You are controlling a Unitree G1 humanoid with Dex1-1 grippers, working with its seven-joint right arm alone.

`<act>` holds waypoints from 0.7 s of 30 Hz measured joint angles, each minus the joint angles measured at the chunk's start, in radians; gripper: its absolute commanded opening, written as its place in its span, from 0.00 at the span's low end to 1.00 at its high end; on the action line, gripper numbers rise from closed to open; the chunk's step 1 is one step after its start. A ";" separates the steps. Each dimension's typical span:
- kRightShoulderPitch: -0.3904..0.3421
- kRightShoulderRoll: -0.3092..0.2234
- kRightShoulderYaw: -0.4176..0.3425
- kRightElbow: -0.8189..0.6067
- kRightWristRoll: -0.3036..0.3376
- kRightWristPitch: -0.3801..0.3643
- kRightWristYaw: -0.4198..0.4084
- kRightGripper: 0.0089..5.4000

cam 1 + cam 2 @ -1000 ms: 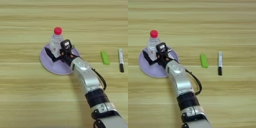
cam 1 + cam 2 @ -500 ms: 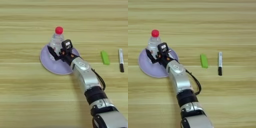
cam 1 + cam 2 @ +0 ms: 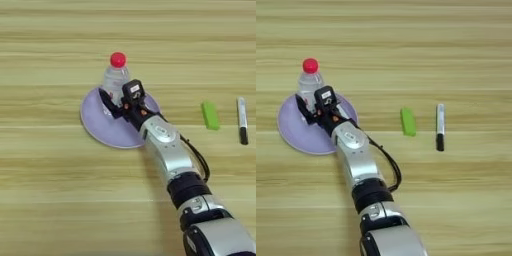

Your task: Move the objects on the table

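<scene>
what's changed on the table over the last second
Very little. The gripper has stayed over the lilac plate, right beside the bottle, shifting only slightly. The bottle still stands upright at the plate's far edge. The green block and the marker pen lie where they were on the table.

Both head-mounted eyes look steeply down on the worktop (image 3: 50, 200) from behind the tool (image 3: 119, 102), sharing its whole surroundings, the left eye reaching further to the tool's left, the right eye further to its right.
</scene>
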 measured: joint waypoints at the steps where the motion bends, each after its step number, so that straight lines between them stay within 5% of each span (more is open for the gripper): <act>1: 0.000 -0.002 -0.001 0.000 -0.004 -0.007 -0.006 0.58; 21: 0.029 -0.014 -0.076 -0.213 0.028 -0.003 -0.078 0.58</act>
